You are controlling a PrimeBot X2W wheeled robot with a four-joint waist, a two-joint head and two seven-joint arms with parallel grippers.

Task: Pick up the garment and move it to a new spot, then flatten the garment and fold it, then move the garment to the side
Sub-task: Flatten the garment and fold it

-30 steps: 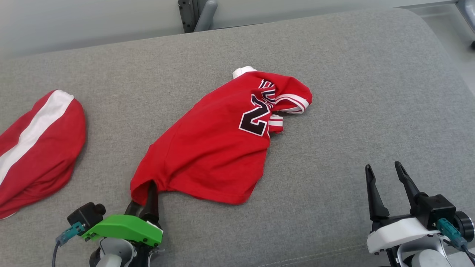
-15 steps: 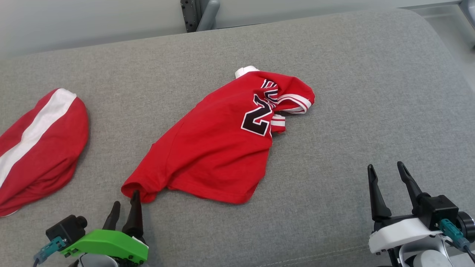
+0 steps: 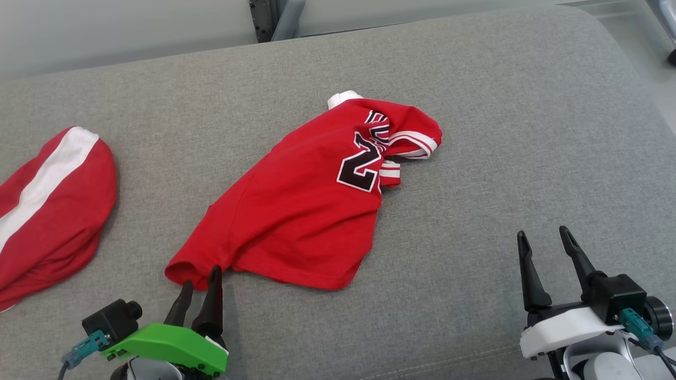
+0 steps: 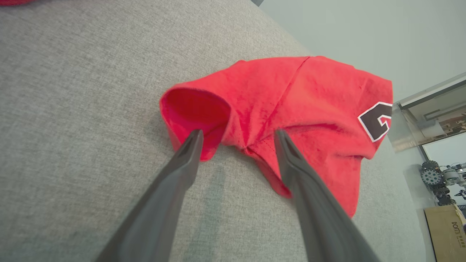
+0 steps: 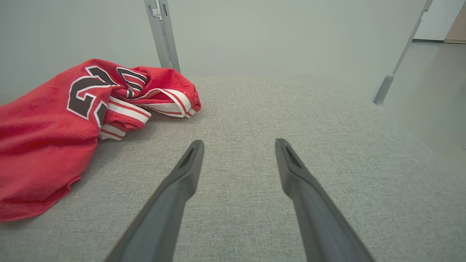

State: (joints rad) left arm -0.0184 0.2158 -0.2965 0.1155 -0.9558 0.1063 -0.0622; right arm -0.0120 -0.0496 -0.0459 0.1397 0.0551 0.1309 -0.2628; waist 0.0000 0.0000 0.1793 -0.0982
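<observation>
Red jersey [image 3: 311, 211] crumpled at centre of frame on grey cushion [image 3: 475, 132], number patch toward upper right, left gripper [image 3: 201, 277] at lower left, jaws apart, tips at jersey's rolled lower-left corner, nothing clamped, right gripper [image 3: 543, 232] at lower right, jaws apart, empty, well apart from jersey, second red-and-white garment [image 3: 53, 200] at left edge

Left gripper [image 3: 202, 276] green-cased; right gripper [image 3: 543, 231] white-cased; both seemingly teal-plugged.
</observation>
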